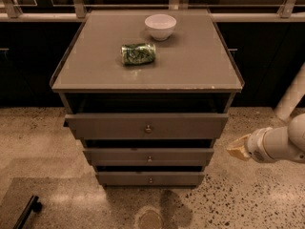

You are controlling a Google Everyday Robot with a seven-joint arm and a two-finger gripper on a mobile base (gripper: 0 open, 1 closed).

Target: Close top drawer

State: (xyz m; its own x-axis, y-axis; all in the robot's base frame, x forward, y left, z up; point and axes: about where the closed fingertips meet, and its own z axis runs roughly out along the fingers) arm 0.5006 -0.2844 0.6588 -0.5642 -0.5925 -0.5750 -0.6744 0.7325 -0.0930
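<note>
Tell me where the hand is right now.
In the camera view the hand is at the right, just beyond the right edge of the cabinet, level with the middle drawer and below the right corner of the open top drawer.

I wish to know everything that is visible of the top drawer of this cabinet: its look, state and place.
The top drawer has a plain flat grey-brown front, the widest and tallest of three, with one small round metal knob at centre. It stands pulled out, level, below the grey cabinet top. Nothing touches it; the robot's gripper hangs apart, beyond its right end, slightly lower.
</note>
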